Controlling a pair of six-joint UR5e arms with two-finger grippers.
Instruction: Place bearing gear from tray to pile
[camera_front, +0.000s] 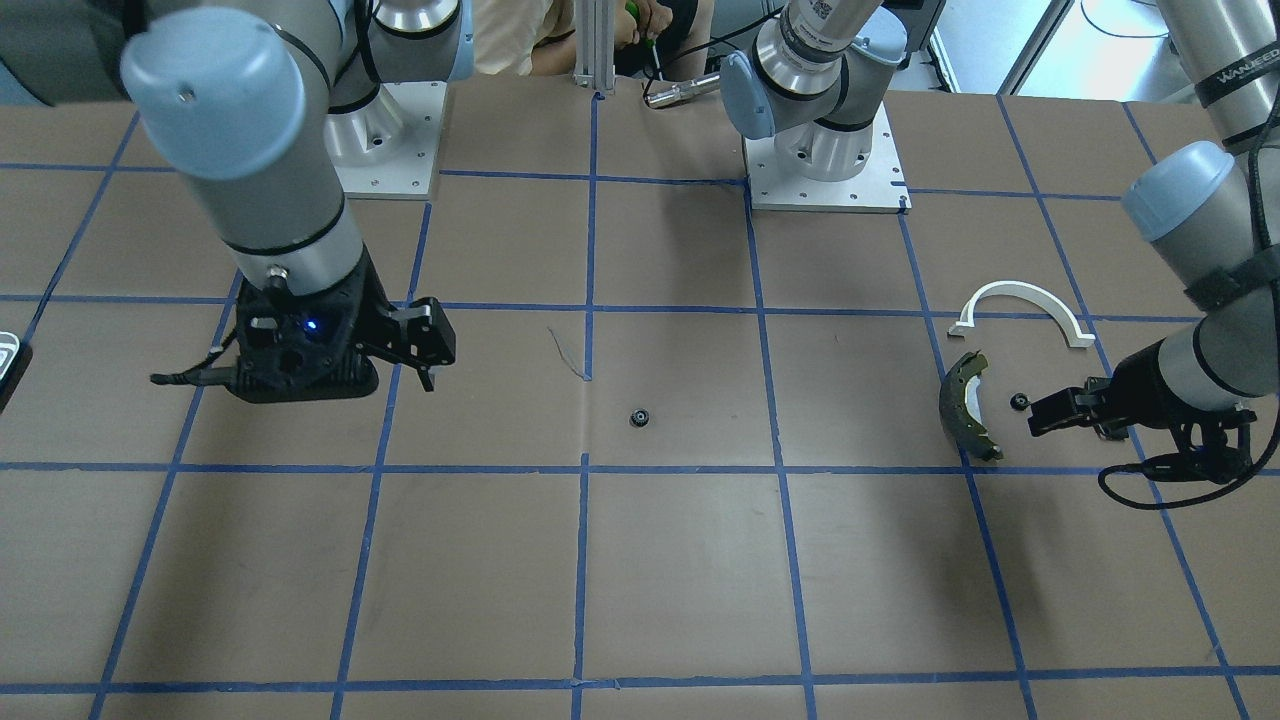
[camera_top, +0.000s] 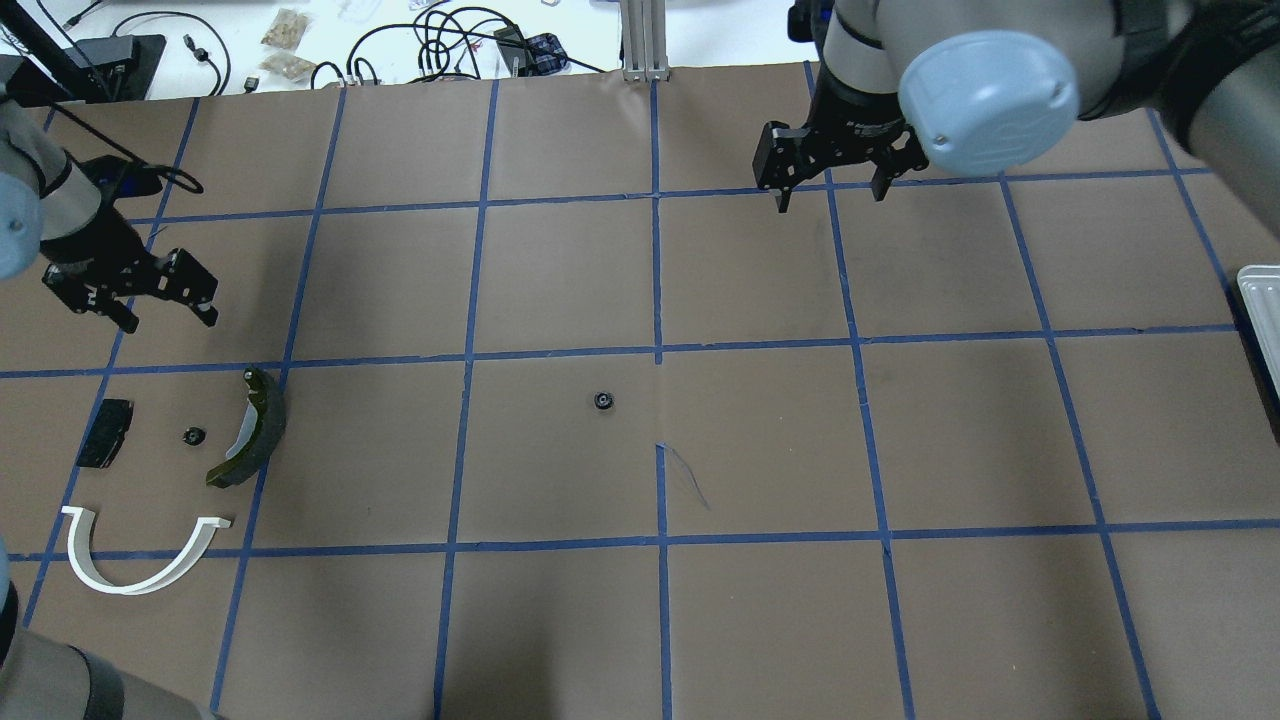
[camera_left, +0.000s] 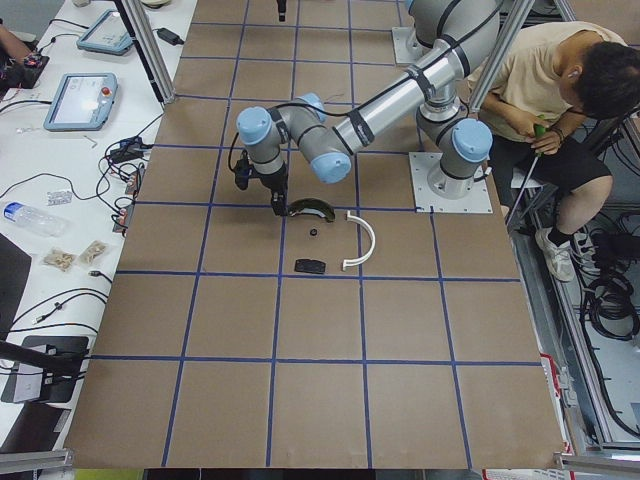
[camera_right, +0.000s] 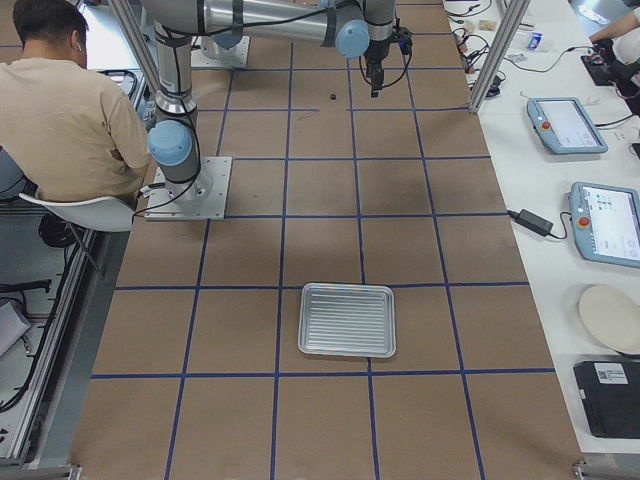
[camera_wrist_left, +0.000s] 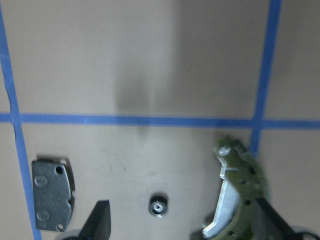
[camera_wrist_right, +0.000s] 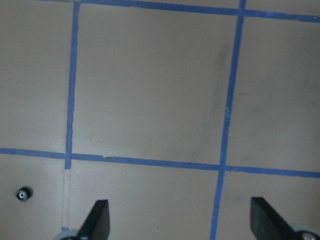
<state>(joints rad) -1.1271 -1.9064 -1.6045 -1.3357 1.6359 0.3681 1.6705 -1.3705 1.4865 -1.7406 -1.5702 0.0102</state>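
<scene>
One small black bearing gear (camera_top: 603, 401) lies alone on the brown paper at the table's middle and shows at the lower left of the right wrist view (camera_wrist_right: 23, 194). A second gear (camera_top: 193, 435) lies in the pile, between the black pad (camera_top: 105, 432) and the olive-grey brake shoe (camera_top: 255, 440), with the white arch (camera_top: 130, 560) nearby. My left gripper (camera_top: 165, 305) is open and empty, just beyond the pile, and its camera sees that gear (camera_wrist_left: 158, 205) between the fingers (camera_wrist_left: 100, 222). My right gripper (camera_top: 828, 195) is open and empty, far from the middle gear.
The ribbed metal tray (camera_right: 348, 320) lies at the table's right end and holds nothing. It shows at the right edge of the overhead view (camera_top: 1260, 300). Blue tape lines grid the paper. A seated person (camera_left: 560, 100) works behind the arm bases.
</scene>
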